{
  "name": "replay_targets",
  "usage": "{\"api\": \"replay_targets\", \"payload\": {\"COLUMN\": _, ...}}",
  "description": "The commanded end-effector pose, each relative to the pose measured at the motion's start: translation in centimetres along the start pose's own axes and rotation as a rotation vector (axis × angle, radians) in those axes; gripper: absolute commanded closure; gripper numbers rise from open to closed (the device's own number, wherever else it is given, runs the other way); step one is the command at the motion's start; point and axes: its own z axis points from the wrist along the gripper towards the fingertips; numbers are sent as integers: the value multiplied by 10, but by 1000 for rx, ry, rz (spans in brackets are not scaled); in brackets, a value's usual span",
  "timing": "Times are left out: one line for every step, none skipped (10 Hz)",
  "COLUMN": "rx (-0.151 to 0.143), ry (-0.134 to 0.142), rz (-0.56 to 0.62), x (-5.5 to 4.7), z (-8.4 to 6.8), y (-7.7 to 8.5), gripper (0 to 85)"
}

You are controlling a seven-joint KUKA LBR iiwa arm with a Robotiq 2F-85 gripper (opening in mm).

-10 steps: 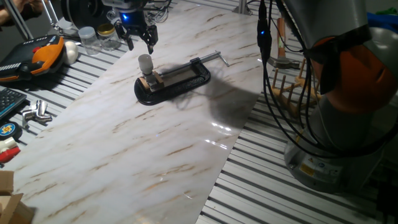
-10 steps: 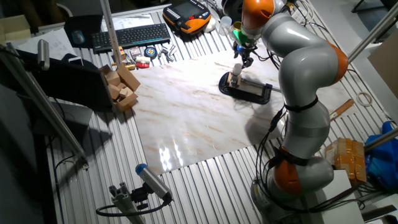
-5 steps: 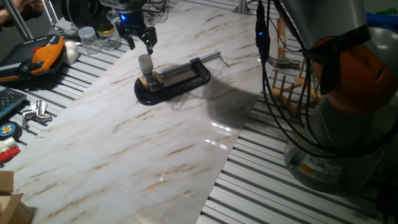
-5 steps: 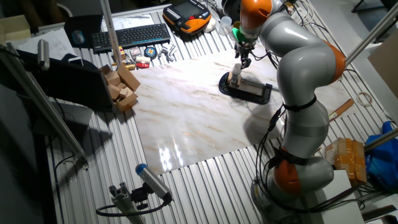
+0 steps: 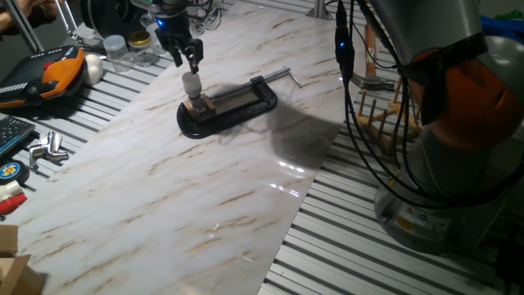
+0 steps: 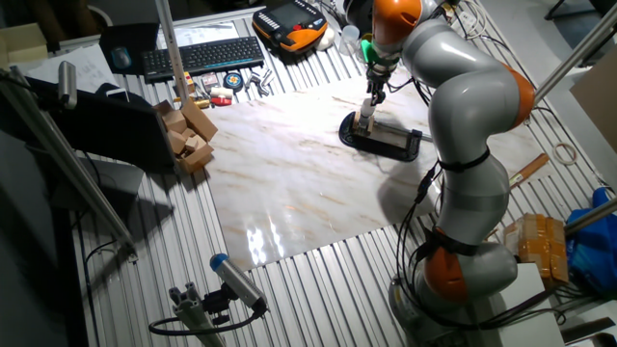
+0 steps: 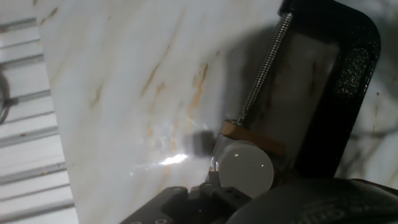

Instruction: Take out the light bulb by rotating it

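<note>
A: State the tool condition.

B: The black two-finger tool (image 5: 191, 59) hangs directly above the small frosted-white round light bulb (image 5: 191, 83), fingers pointing down, tips at the bulb's top. The fixed views show the fingers about half open and closing; whether they actually press the bulb cannot be told.

A: Bulb location?

B: Upright in a small tan wooden block (image 5: 199, 106), which sits in the throat of the black metal C-clamp (image 5: 233, 105). The hand view shows the bulb (image 7: 245, 169) from above, beside the clamp's threaded steel screw (image 7: 261, 68).

A: Support?

B: The clamp lies flat on the white marble-patterned surface (image 5: 196, 188), itself on a ribbed aluminium table.

A: Surroundings?

B: Clear glass jars with lids (image 5: 129, 47) and an orange-and-black handheld pendant (image 5: 51, 74) stand beyond the surface's far edge, well apart from the clamp.
</note>
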Motion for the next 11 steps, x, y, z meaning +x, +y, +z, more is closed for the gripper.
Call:
{"api": "replay_targets", "payload": {"rx": 55, "ry": 4, "rz": 973, "x": 0, "z": 0, "y": 0, "gripper": 340}}
{"api": "replay_targets", "payload": {"rx": 59, "ry": 6, "rz": 973, "x": 0, "z": 1, "y": 0, "gripper": 340}}
{"api": "replay_targets", "payload": {"rx": 60, "ry": 7, "rz": 973, "x": 0, "z": 1, "y": 0, "gripper": 340}}
{"api": "replay_targets", "payload": {"rx": 60, "ry": 7, "rz": 968, "x": 0, "z": 1, "y": 0, "gripper": 340}}
{"api": "replay_targets", "payload": {"rx": 60, "ry": 7, "rz": 967, "x": 0, "z": 1, "y": 0, "gripper": 340}}
{"api": "replay_targets", "payload": {"rx": 62, "ry": 5, "rz": 967, "x": 0, "z": 1, "y": 0, "gripper": 340}}
{"api": "replay_targets", "payload": {"rx": 63, "ry": 4, "rz": 973, "x": 0, "z": 1, "y": 0, "gripper": 340}}
{"api": "replay_targets", "payload": {"rx": 64, "ry": 2, "rz": 973, "x": 0, "z": 1, "y": 0, "gripper": 340}}
{"api": "replay_targets", "payload": {"rx": 64, "ry": 2, "rz": 973, "x": 0, "z": 1, "y": 0, "gripper": 340}}
{"api": "replay_targets", "payload": {"rx": 64, "ry": 2, "rz": 973, "x": 0, "z": 1, "y": 0, "gripper": 340}}
{"api": "replay_targets", "payload": {"rx": 64, "ry": 2, "rz": 973, "x": 0, "z": 1, "y": 0, "gripper": 340}}
